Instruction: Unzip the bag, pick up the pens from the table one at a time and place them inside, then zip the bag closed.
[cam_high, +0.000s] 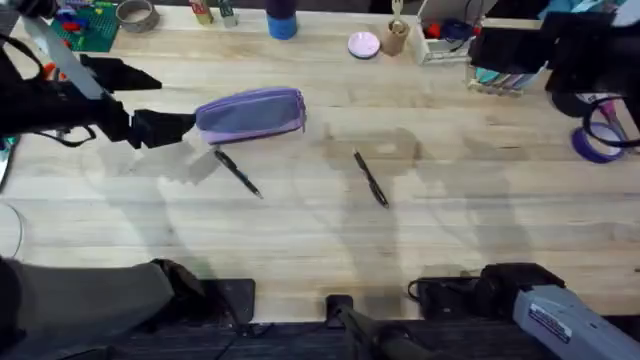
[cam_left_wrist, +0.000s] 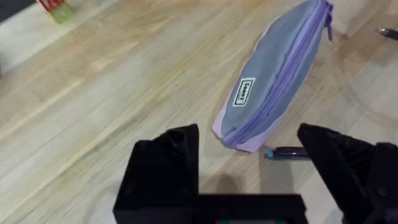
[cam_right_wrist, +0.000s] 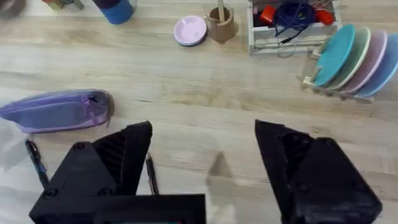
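The lavender bag (cam_high: 252, 113) lies on the table (cam_high: 470, 230) left of centre, and its zipper (cam_left_wrist: 283, 81) looks closed along its length. One black pen (cam_high: 238, 172) lies just in front of the bag. The other pen (cam_high: 371, 179) lies near the table's middle. My left gripper (cam_high: 180, 127) is open at the bag's left end. In the left wrist view, that end of the bag (cam_left_wrist: 249, 106) sits between the spread fingers (cam_left_wrist: 171, 158), with a pen tip (cam_left_wrist: 286, 152) beside it. My right gripper (cam_right_wrist: 202, 134) hangs open above the table with nothing in it. Its view shows the bag (cam_right_wrist: 59, 111) and both pens (cam_right_wrist: 36, 163) (cam_right_wrist: 151, 174) below.
Along the far edge stand a tape roll (cam_high: 137, 14), a blue bottle (cam_high: 282, 20), a pink dish (cam_high: 364, 44), a mug (cam_high: 395, 38) and a rack of coloured plates (cam_right_wrist: 351, 59). A purple tape ring (cam_high: 600, 140) lies at the right edge.
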